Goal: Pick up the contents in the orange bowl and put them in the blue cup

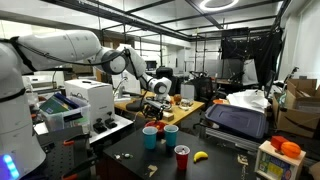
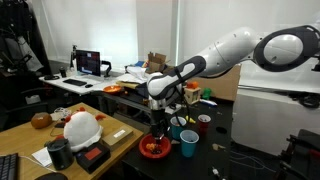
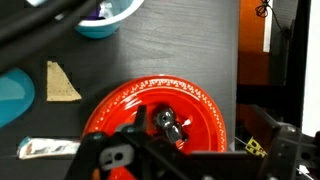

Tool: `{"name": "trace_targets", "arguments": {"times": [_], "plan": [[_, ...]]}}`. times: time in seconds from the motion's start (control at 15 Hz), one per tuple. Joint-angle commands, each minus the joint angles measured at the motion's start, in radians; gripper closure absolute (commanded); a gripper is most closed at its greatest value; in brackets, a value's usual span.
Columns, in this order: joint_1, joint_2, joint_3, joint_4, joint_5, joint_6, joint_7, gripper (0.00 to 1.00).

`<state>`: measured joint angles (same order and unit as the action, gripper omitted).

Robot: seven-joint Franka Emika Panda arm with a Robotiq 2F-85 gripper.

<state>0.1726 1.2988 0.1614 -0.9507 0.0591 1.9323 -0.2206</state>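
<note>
Over the shallow round orange-red bowl (image 3: 108,105), the claw (image 2: 160,122) is held open; the small dark contents (image 3: 170,125) are not yet lifted toward the blue plastic cup (image 2: 188,145).

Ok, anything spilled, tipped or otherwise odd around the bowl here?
Nothing looks spilled or tipped. In the wrist view the orange bowl sits flat with a small object inside; a tan wedge lies loose on the table beside it, apart from the bowl.

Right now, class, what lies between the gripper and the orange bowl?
Nothing but air: the wrist view shows the open gripper straight over the orange bowl and its small contents.
</note>
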Motion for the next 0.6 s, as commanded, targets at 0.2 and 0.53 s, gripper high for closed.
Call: {"name": "trace_targets", "arguments": {"times": [0.2,0.53], "plan": [[0.039,0.082,-0.016,0.099,-0.007,0.022,0.074,0.0],[0.05,0.117,-0.02,0.122,-0.008,0.044,0.108,0.0]]}}
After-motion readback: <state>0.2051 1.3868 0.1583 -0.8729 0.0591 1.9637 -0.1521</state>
